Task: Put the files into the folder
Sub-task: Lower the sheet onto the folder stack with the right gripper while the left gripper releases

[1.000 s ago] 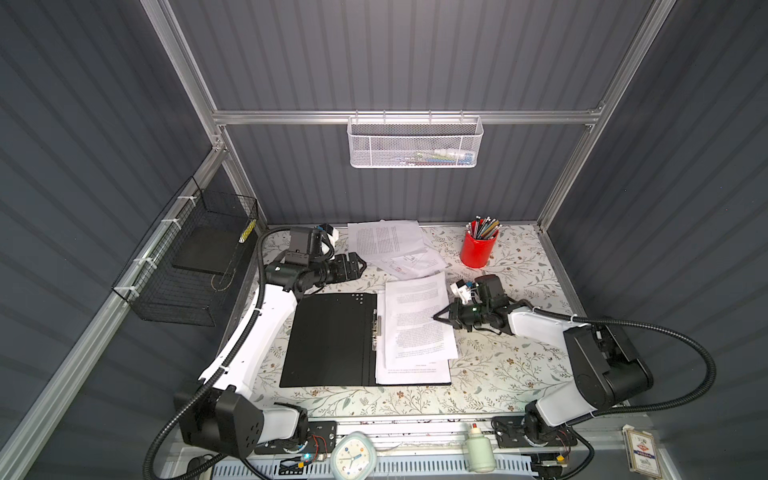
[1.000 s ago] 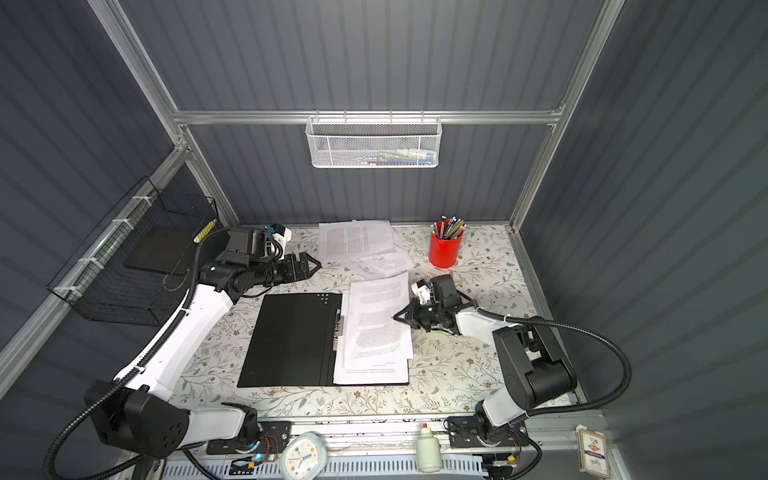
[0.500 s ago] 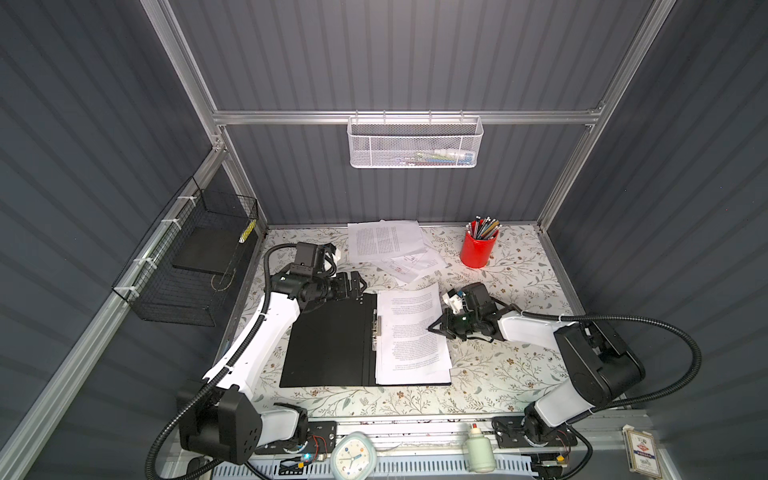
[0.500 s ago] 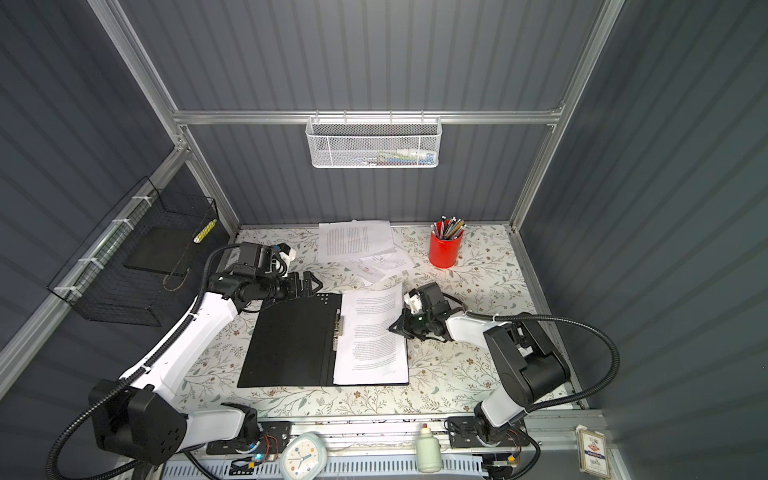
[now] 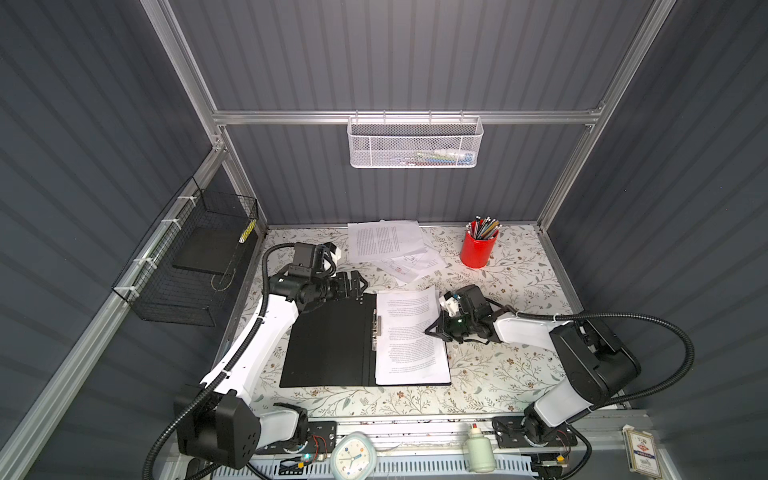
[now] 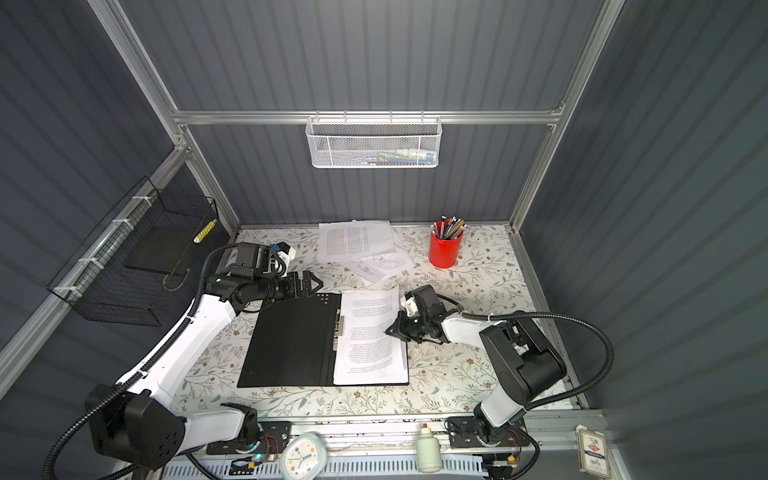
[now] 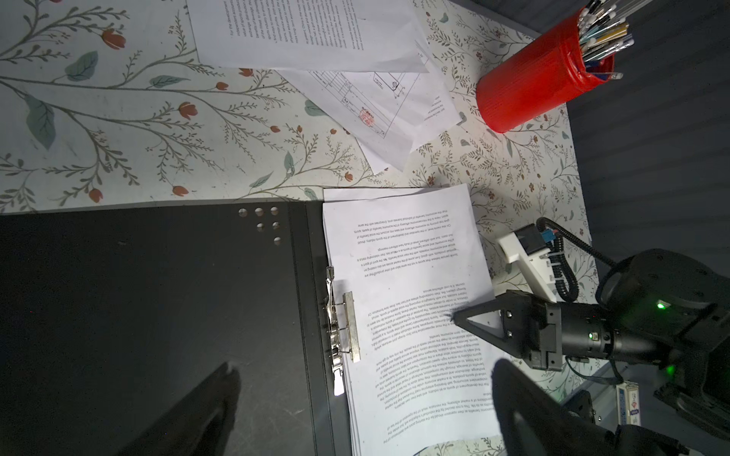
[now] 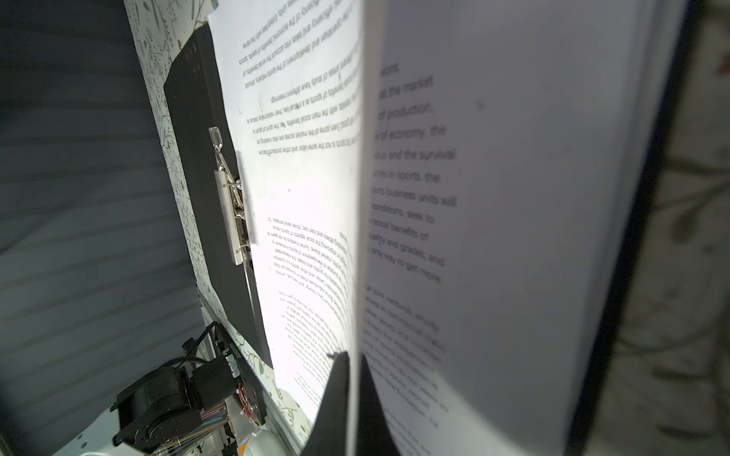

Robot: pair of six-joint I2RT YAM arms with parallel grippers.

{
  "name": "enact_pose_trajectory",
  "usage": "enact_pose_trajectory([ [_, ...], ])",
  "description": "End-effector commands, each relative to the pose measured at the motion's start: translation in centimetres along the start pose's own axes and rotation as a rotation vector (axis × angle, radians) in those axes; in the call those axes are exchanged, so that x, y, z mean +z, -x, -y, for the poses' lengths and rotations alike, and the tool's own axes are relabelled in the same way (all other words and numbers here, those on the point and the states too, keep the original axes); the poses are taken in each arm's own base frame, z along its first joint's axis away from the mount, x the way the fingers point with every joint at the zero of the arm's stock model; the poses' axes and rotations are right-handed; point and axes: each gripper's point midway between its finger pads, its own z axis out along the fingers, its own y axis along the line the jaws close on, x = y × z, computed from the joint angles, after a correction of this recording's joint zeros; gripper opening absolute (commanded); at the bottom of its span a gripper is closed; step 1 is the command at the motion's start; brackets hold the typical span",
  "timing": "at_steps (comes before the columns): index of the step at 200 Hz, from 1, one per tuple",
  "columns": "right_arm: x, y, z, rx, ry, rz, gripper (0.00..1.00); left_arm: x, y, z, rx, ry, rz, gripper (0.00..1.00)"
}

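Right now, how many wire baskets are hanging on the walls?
2. The white mesh basket hangs on the back rail; the black wire basket hangs on the left wall.

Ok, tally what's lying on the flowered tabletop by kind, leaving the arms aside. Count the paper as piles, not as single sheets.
Open folder: 1
Piles of paper: 2, the stack of files on the folder's right half and the loose files at the back
Red pen cup: 1
Total: 4
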Motion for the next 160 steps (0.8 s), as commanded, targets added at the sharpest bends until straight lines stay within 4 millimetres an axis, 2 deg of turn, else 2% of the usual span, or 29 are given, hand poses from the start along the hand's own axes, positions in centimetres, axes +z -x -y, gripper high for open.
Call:
enact_pose_trajectory([
  [1,0.25,0.17,-0.03,0.007,-0.007,0.012,0.00,-0.25,-0.36,0.49,0.010,-0.033,-0.006,1.00],
  [117,0.41,-0.41,-0.12,0.022,0.001,0.012,0.02,-0.09,-0.27,0.59,0.010,-0.040,-0.008,1.00],
  [142,0.42,-0.45,-0.21,0.018,0.002,0.013,0.09,-0.05,-0.27,0.58,0.007,-0.040,-0.009,1.00],
  [160,0.28,-0.44,-0.23,0.016,0.000,0.018,0.19,-0.02,-0.28,0.51,0.004,-0.036,-0.010,1.00],
])
